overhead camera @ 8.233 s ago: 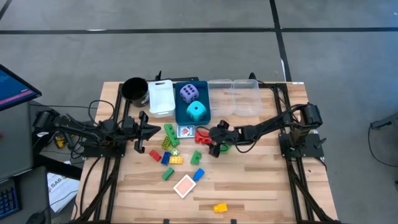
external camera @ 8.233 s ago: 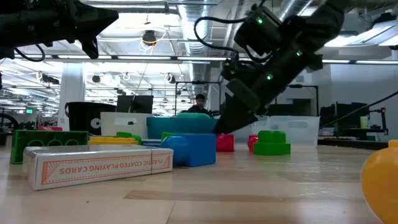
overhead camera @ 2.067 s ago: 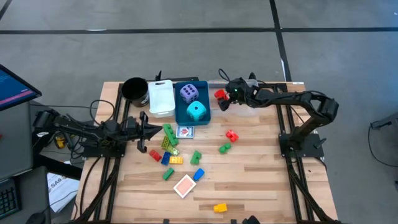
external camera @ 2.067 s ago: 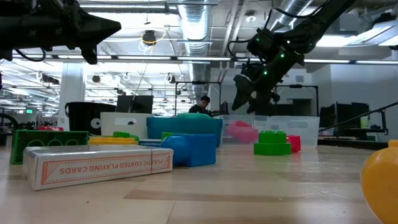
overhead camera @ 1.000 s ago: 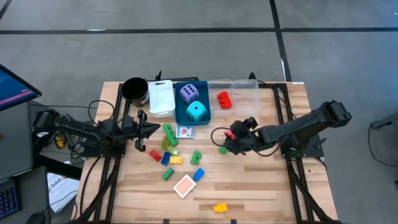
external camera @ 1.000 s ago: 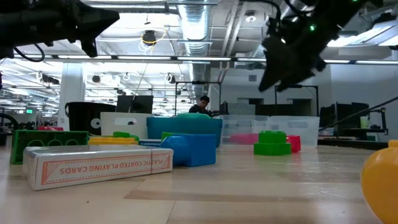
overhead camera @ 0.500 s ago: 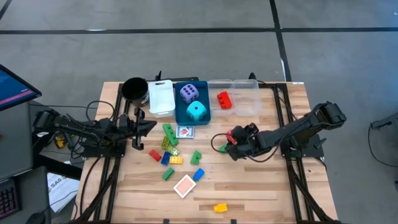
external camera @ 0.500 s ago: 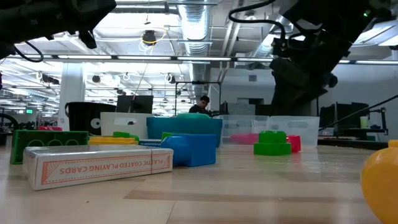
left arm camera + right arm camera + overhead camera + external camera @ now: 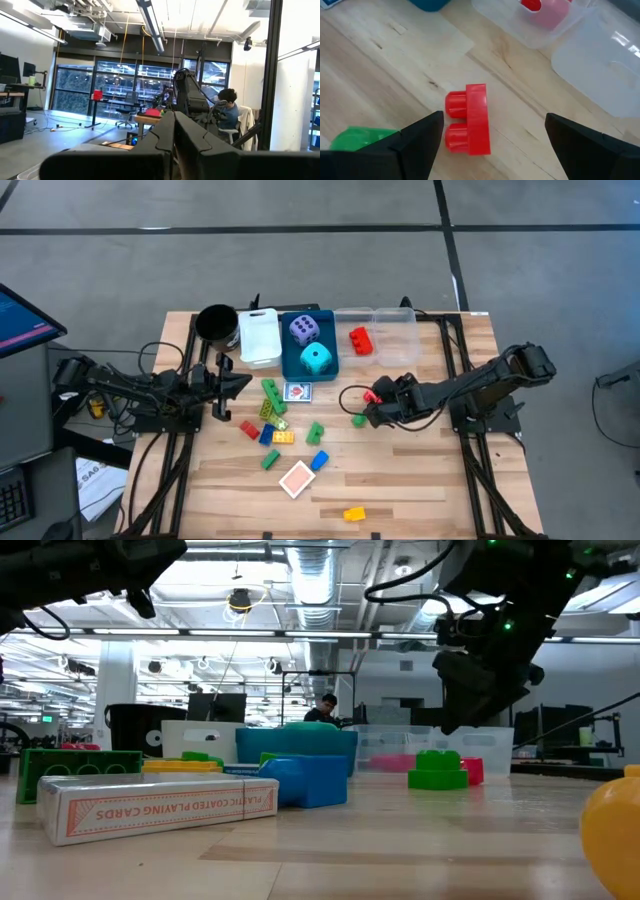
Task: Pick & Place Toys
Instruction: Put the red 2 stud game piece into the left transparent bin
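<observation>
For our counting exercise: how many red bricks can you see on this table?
3. One lies in the clear bin, one on the table below the open right gripper, one in the brick cluster near the shut left gripper. Others may be hidden.

Glossy plastic red brick (matt wood table)

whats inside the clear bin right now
One red brick lies in the clear bin, in its compartment nearer the blue bin. The other compartment shows nothing in the high view. In the low view the bin's wall blurs the brick to a pink smear.
</observation>
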`<act>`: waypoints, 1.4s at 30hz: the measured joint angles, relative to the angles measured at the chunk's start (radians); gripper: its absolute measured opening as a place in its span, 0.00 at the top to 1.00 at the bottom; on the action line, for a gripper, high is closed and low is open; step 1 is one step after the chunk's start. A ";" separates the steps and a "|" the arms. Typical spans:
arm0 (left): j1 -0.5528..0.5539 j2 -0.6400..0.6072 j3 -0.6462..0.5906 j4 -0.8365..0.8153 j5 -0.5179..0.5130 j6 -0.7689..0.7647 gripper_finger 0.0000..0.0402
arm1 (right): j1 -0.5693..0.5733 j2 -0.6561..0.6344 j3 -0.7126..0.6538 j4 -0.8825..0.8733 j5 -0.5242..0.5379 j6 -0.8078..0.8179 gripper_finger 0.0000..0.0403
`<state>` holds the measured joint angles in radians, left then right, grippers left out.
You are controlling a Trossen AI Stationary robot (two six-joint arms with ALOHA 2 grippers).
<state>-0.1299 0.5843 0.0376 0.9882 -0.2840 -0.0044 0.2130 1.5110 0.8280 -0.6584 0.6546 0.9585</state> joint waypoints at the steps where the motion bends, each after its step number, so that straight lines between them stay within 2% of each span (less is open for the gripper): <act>1: 0.000 0.000 0.000 0.000 0.000 0.000 0.99 | 0.004 0.000 0.000 0.000 0.001 0.000 0.15; 4: 0.000 0.000 0.000 0.000 0.000 0.000 0.99 | 0.025 -0.001 -0.044 0.085 0.025 0.000 0.15; 10: 0.000 0.000 0.000 0.000 0.000 0.000 0.99 | 0.068 -0.001 -0.247 0.442 0.030 0.019 0.15; 13: 0.000 0.000 0.000 0.000 0.000 0.000 0.99 | 0.077 -0.001 -0.300 0.531 0.047 0.035 0.15; 22: 0.000 0.000 0.000 0.000 0.000 0.000 0.99 | 0.064 -0.001 -0.353 0.555 0.101 0.037 0.15; 28: 0.000 0.000 0.000 0.000 0.000 0.000 0.99 | 0.067 -0.001 -0.371 0.620 0.102 0.032 0.15; 42: 0.000 0.000 0.000 0.000 0.000 0.000 0.99 | 0.064 -0.001 -0.371 0.612 0.079 -0.078 0.15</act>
<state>-0.1299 0.5846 0.0376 0.9878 -0.2836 -0.0048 0.2768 1.5105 0.4568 -0.0464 0.7338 0.8807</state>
